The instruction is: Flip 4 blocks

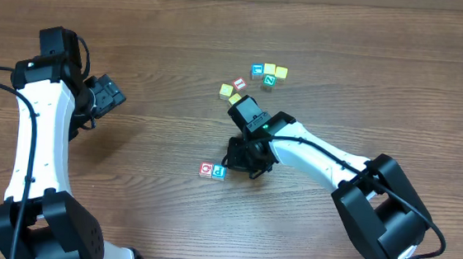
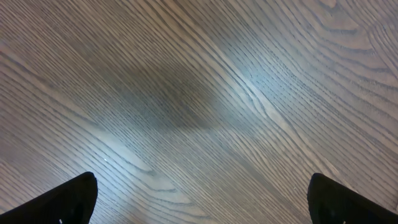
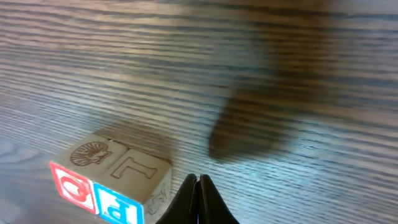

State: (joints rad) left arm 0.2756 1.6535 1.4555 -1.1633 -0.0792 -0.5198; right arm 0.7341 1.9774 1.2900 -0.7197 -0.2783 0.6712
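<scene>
Block Q (image 3: 73, 185), red-framed, touches block P (image 3: 118, 205), blue-faced; right pincer (image 3: 198, 186) pressed together, left pincer (image 2: 202, 196) wide apart.

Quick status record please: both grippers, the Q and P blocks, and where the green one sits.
left gripper: open, empty, over bare table, far from the blocks
right gripper: shut, holding nothing, tips close beside the P block; contact unclear
Q block: side by side with the P block, touching it, apart from the other cubes
green Z block: in the far group, next to yellow cubes
</scene>
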